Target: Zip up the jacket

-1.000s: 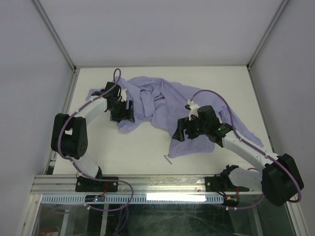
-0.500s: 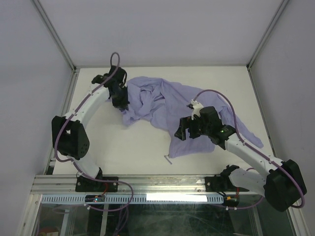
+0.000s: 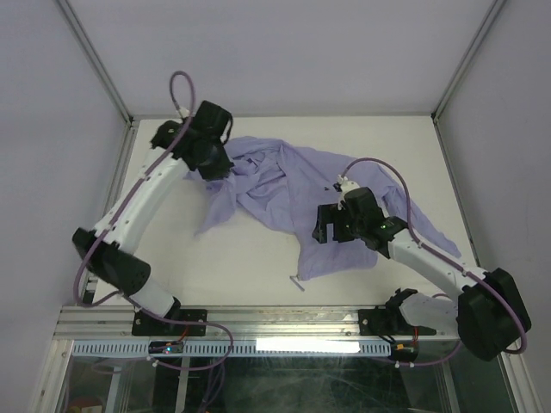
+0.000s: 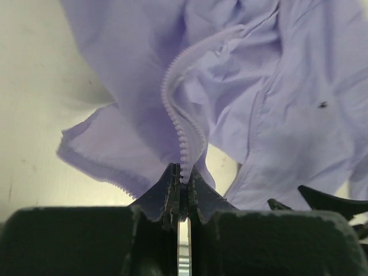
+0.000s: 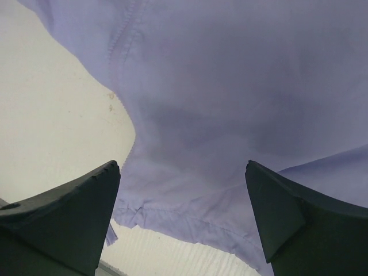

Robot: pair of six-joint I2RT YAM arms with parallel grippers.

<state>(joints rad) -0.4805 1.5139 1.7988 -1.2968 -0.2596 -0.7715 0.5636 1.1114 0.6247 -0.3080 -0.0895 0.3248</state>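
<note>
Lavender jacket (image 3: 284, 194), zipper edge (image 4: 181, 141) clamped in the left gripper (image 4: 181, 172), right gripper (image 5: 181, 165) spread wide above it

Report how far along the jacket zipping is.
Done: the left gripper is shut on one zipper edge of the jacket. In hand: that grip only; the right gripper hangs open over the fabric, holding nothing. Left: the jacket lies crumpled and unzipped, so joining and zipping both sides remains.

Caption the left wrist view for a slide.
Left end effector shut on the zipper tape of the lavender jacket, table beneath.
</note>
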